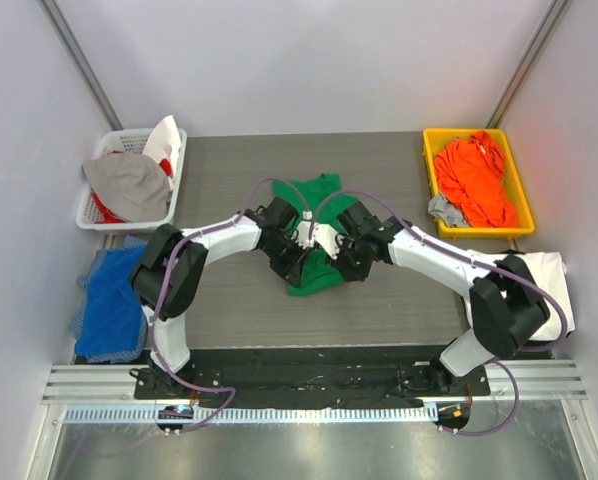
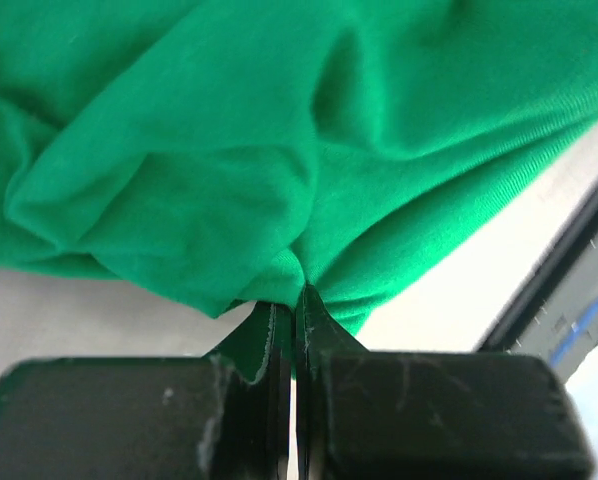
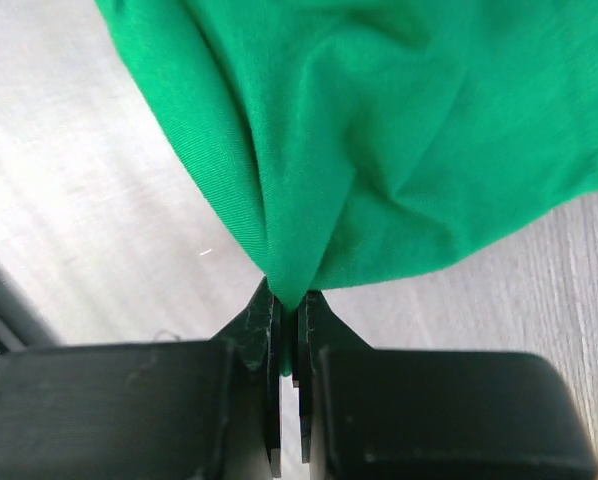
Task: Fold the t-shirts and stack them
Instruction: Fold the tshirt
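The grey wood-grain worktop [image 1: 229,170] fills the overhead view, with two white-and-black arms reaching in from 7 and 5 o'clock to meet at its middle. There lies the bright green t-shirt [image 1: 314,190], bunched and creased. One part spreads toward 12 o'clock and another shows at 6 o'clock below the wrists.

A blue cloth [image 1: 114,300] sits crumpled at 8 o'clock, off the edge of the mat beside the left arm's elbow. At 2 o'clock a yellow bin [image 1: 428,170] holds the orange t-shirt [image 1: 474,180] in a loose heap, with a scrap of grey fabric at its near corner. At 10 o'clock a white slatted basket [image 1: 109,140] carries a grey garment [image 1: 129,183] over red and white pieces. A white shirt [image 1: 554,275] lies flat at 4 o'clock, partly hidden by the right arm's elbow.

The left hand [image 2: 297,300] is clenched on a gathered fold of the green t-shirt, its black fingers [image 2: 274,330] pressed together with cloth pinched at the tips. The right hand [image 3: 287,300] grips the same shirt in the same way, a ridge of green drawn down between its closed fingers. The two hands sit just beside each other.
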Tool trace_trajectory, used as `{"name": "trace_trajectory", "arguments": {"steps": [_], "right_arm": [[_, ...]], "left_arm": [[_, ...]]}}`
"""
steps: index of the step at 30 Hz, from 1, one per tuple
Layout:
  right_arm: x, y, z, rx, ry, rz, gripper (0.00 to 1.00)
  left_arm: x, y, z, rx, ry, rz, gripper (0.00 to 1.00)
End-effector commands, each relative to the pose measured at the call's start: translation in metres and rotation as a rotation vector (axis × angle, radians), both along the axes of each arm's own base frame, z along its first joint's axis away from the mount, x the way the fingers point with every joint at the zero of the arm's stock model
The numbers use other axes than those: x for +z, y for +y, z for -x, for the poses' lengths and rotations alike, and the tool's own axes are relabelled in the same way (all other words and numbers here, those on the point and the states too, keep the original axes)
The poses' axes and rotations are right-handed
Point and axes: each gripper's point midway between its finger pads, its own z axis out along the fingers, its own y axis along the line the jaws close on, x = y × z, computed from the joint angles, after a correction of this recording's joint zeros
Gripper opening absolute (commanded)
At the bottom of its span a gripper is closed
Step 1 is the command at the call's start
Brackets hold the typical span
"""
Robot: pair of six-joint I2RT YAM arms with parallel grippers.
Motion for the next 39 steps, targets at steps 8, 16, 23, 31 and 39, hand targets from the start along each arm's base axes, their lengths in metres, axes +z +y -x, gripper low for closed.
{"name": "trace_trajectory", "arguments": {"steps": [8,16,23,31,39], "right_arm": [[0.057,-0.004,-0.009,-0.014,-0.145,-0.001,0.01],[0.082,-0.01,-0.054,-0.09,-0.324,0.023,0.01],[0.1,-0.013,-0.107,-0.153,-0.433,0.035,0.01],[0.116,-0.012,-0.16,-0.181,-0.483,0.04,0.01],[0.113,-0.011,-0.201,-0.184,-0.496,0.062,0.01]], "left_arm": [[0.061,0.011,-0.01,0.006,-0.173,0.005,0.0],[0.095,0.026,-0.07,0.163,-0.355,0.035,0.0],[0.114,0.024,-0.132,0.241,-0.432,0.07,0.0],[0.133,0.011,-0.171,0.256,-0.489,0.097,0.0],[0.126,0.017,-0.203,0.29,-0.506,0.075,0.0]]}}
